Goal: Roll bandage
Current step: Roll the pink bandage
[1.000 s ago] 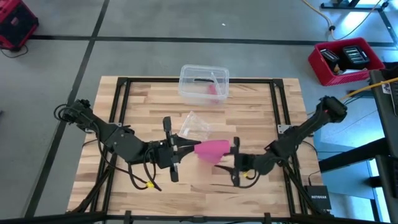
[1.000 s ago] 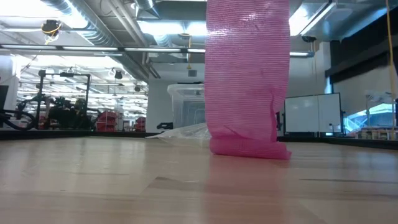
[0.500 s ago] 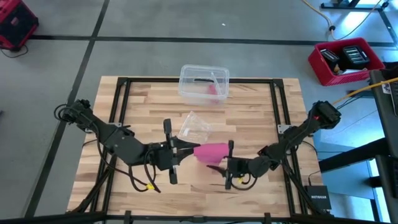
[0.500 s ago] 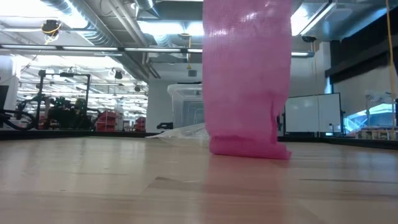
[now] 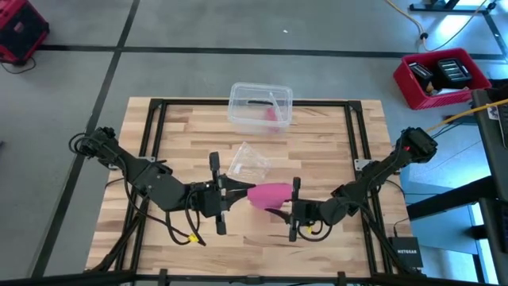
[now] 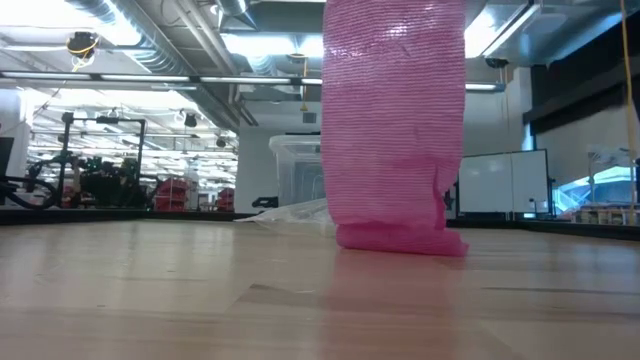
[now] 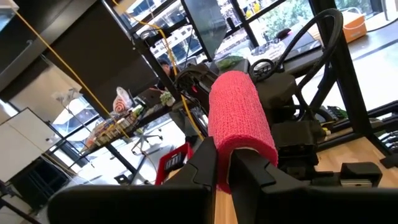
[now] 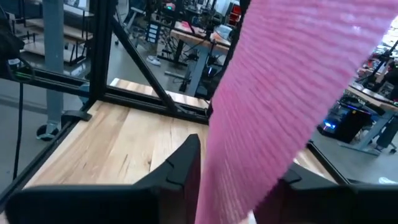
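The pink bandage (image 5: 270, 193) is held as a partly wound roll (image 7: 239, 118) above the table's middle by my left gripper (image 5: 240, 189), which is shut on it. From the roll a flat band (image 6: 395, 120) hangs straight down, and its crumpled lower end (image 6: 400, 238) rests on the wood. My right gripper (image 5: 279, 208) comes level from the table's right side, with the hanging band (image 8: 261, 106) running between its fingers. My left gripper pinches the near end of the roll (image 7: 225, 155) between its two fingers, coming level from the table's left. The roll sticks out beyond the fingertips, lifted clear of the table. My right gripper has the hanging band (image 8: 239, 180) between its two fingers (image 8: 183, 163), coming level from the right. The band fills the gap and narrows there. The band runs upright, its lower end on the table.
A clear plastic box (image 5: 260, 105) stands at the table's far edge, and a clear wrapper (image 5: 248, 161) lies just beyond the bandage. Dark frame rails (image 5: 155, 135) run along the table's left and right sides.
My right gripper has swung toward the table's left, in on the hanging band. The roll and my left gripper have stayed where they were, and the band's lower end has kept its place on the wood.
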